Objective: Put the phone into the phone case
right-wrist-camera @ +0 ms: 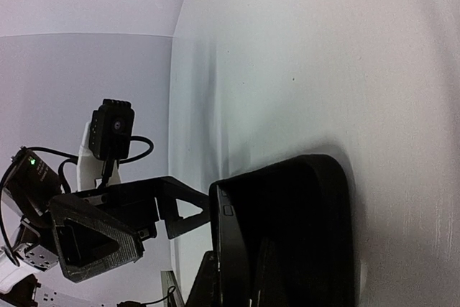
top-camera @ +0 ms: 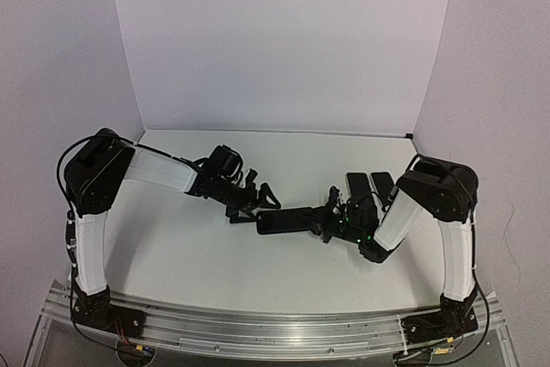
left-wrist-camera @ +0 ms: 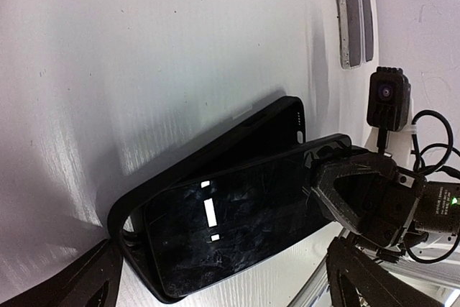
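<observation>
the case holds the phone screen up; whether it is fully seated is hard to tell. at one end of the case the right gripper, jaws closed, touches the phone; the left gripper stands at the other end, jaws wide.

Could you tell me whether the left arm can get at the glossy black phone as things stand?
Probably yes: the open left gripper sits at the free end of the phone, nothing between; the shut right gripper occupies only the opposite end.
</observation>
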Controlling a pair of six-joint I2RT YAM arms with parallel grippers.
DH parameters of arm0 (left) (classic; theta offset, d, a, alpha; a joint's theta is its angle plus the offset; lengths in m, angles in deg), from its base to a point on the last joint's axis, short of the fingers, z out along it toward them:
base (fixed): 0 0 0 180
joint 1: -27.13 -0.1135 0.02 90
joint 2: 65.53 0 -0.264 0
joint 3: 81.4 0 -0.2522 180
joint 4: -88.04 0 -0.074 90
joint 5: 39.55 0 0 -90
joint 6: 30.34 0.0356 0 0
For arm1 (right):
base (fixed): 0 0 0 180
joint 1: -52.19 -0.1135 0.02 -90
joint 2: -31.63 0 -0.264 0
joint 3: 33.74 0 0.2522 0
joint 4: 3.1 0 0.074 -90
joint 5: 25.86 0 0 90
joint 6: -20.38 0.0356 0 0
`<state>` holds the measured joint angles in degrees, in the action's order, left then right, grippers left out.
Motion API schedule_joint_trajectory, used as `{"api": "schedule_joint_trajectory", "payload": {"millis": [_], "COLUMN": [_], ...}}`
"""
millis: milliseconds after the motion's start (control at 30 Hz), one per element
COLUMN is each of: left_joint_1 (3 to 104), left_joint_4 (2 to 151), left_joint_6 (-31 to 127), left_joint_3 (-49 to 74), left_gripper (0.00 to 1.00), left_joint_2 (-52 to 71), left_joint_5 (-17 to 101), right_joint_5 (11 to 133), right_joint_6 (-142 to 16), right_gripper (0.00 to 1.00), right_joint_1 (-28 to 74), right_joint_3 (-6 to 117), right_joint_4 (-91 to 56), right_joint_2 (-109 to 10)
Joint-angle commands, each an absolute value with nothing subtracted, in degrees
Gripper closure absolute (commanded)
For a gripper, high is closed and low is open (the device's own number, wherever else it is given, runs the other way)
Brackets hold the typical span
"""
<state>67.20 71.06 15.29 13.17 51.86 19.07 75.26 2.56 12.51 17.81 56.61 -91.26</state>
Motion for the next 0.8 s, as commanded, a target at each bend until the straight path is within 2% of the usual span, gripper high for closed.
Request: {"api": "schedule_joint_trajectory", "payload": {"millis": [0, 400, 533, 767], "left_joint_1": [68.17, 68.24, 68.3, 68.26], "left_joint_4": [75.68, 77.5, 77.87, 79.48], "left_joint_6": [18.66, 18.02, 17.33, 15.12], "left_joint_3": [9.88, 6.94, 9.81, 14.51], "left_gripper": [0.0, 0.0, 0.0, 0.01], "left_joint_2": [56.47, 59.75, 57.82, 55.88], "left_joint_5": [19.96, 16.04, 17.26, 18.99], "right_joint_5": [77.69, 76.46, 73.18, 70.7], "right_joint_6": [-1.45, -1.64, -1.64, -0.38], "right_gripper": [1.0, 1.0, 1.0, 0.84], "right_joint_1": [11.74, 11.75, 11.71, 12.03], "right_joint_3": [18.57, 21.17, 18.93, 17.19], "right_joint_4": [43.08, 42.98, 42.8, 42.64], "right_joint_2": [-94.58, -97.21, -95.88, -94.0]}}
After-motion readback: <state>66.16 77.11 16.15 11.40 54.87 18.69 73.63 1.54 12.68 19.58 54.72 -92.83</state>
